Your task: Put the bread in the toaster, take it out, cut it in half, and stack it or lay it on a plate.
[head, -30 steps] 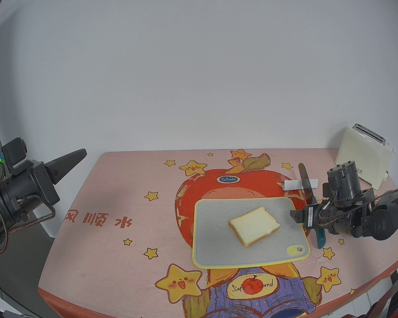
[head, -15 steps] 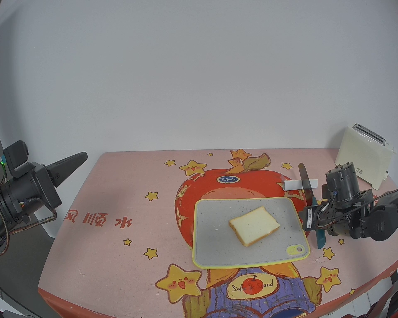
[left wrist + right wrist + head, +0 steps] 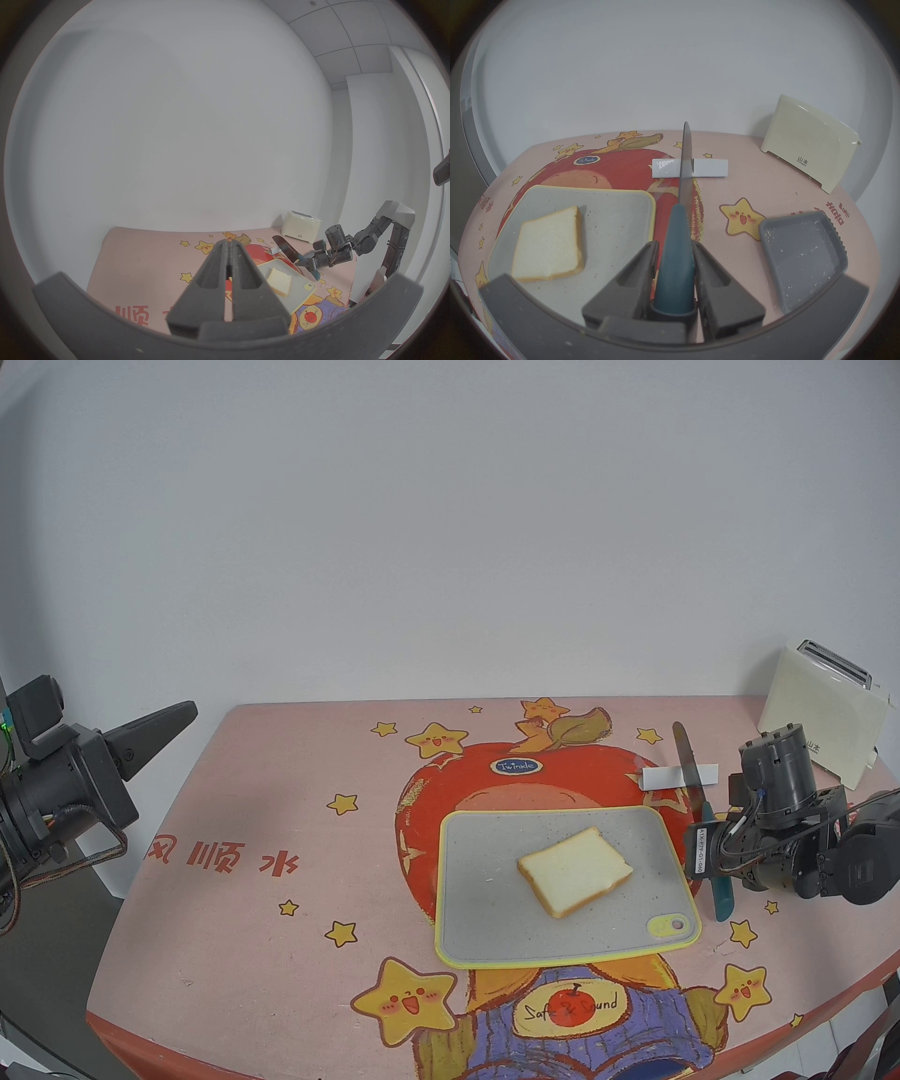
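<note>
The bread (image 3: 574,871) lies flat on the board (image 3: 487,913), a little right of its middle, whole and uncut. The board sits on the table (image 3: 281,801), about midway between the front and back edges and right of centre.

The right gripper (image 3: 708,852) hangs just past the board's right edge, clamped on the knife (image 3: 691,772). In the right wrist view its fingers (image 3: 637,276) press on either side of the teal handle and the blade (image 3: 683,187) points away toward the back wall. The blade crosses a white card (image 3: 680,778) lying on the table (whether it touches the card I cannot tell). The handle's butt end sticks out on the near side of the gripper, beside the board's right front corner.

The toaster (image 3: 825,716) stands at the table's far right corner, well apart from the bread. The plate (image 3: 806,253) (a shallow grey rectangular one, speckled with crumbs) rests on the table to the right of the knife, nearer than the toaster.

The left gripper (image 3: 183,714) is held off the table's left edge, raised and pointing at the table. Its fingers (image 3: 243,276) are pressed together with nothing between them.
</note>
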Available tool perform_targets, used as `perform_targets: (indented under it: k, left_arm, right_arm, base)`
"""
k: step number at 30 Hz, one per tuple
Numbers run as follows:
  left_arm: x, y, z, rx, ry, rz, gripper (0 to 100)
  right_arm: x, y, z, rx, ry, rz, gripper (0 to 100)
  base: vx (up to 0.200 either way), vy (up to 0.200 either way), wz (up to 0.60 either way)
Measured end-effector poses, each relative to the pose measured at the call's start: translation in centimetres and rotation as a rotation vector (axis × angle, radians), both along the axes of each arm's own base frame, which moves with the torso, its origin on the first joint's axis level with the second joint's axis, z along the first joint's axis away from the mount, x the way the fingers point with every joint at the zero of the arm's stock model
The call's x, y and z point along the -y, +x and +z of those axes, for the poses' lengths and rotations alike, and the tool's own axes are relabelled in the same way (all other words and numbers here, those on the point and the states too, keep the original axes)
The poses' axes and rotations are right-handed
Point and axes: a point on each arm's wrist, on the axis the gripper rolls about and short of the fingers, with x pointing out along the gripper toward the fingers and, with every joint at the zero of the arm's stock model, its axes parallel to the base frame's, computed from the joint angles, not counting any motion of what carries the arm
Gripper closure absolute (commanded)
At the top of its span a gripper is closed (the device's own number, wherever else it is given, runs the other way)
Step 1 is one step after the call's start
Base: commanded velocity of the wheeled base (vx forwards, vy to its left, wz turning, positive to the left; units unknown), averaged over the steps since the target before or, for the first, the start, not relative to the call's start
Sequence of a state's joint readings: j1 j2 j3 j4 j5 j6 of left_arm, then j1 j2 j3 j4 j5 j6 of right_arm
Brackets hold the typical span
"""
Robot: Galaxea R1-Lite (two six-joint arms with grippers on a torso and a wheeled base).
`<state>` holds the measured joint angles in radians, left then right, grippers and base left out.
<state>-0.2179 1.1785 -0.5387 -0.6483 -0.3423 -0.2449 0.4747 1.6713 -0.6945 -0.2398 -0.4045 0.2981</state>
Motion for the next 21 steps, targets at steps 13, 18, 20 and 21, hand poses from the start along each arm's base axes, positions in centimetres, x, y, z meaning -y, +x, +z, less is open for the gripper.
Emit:
perform_targets:
  k: [13, 18, 20, 21]
  left_arm:
    - [0.0, 0.0, 0.1, 0.006, 0.000, 0.000, 100]
    - [0.0, 0.0, 0.0, 0.020, 0.029, 0.001, 100]
    - [0.0, 0.0, 0.0, 0.028, 0.043, 0.000, 100]
    - [0.0, 0.0, 0.0, 0.032, 0.051, 0.001, 100]
  right_arm:
    - [0.8, 0.2, 3.5, 0.107, 0.057, -0.012, 100]
    - [1.0, -0.4, 4.6, 0.122, 0.094, 0.056, 100]
    - [1.1, -0.8, 4.9, 0.113, 0.093, 0.080, 100]
    - [1.3, -1.1, 5.0, 0.097, 0.090, 0.095, 100]
  base:
    - [0.000, 0.000, 0.00]
    - [0.000, 0.000, 0.00]
    - [0.000, 0.000, 0.00]
    - [0.000, 0.000, 0.00]
